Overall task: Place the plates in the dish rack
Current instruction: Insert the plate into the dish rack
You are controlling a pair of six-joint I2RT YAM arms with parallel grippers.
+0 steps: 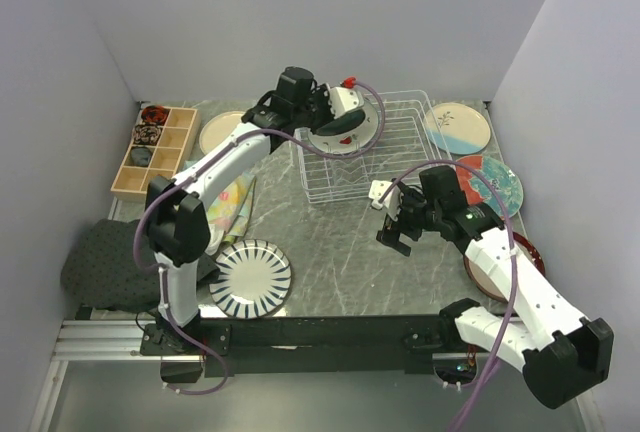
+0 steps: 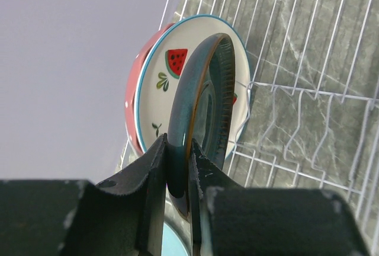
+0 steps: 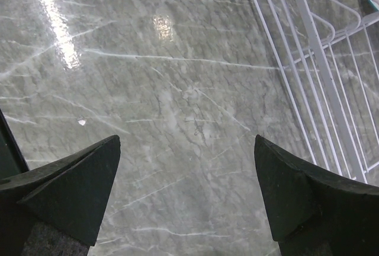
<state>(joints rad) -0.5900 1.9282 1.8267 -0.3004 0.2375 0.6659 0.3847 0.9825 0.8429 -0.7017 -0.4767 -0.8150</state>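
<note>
Marbled desk (image 1: 330, 242) — left end effector (image 2: 177, 149) pinches dark teal plate (image 2: 216, 90) at its six-o'clock rim; likely stiff, slick, breakable — right end effector (image 3: 187, 167) gapes wide.

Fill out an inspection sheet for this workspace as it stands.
Surface: grey veined marble-look tabletop, glossy.
Job's things: white wire dish rack holds a watermelon-print round plate, a pink plate behind it; navy-white striped plate and cream-and-blue plate lie flat outside.
Clutter: wooden compartmented box, dark grey cloth.
Grippers: left gripper shut on a dark teal glazed plate, edge-up at the rack; right gripper open, empty.
Cables: purple cable loops along each arm.
Surroundings: plain pale walls.
</note>
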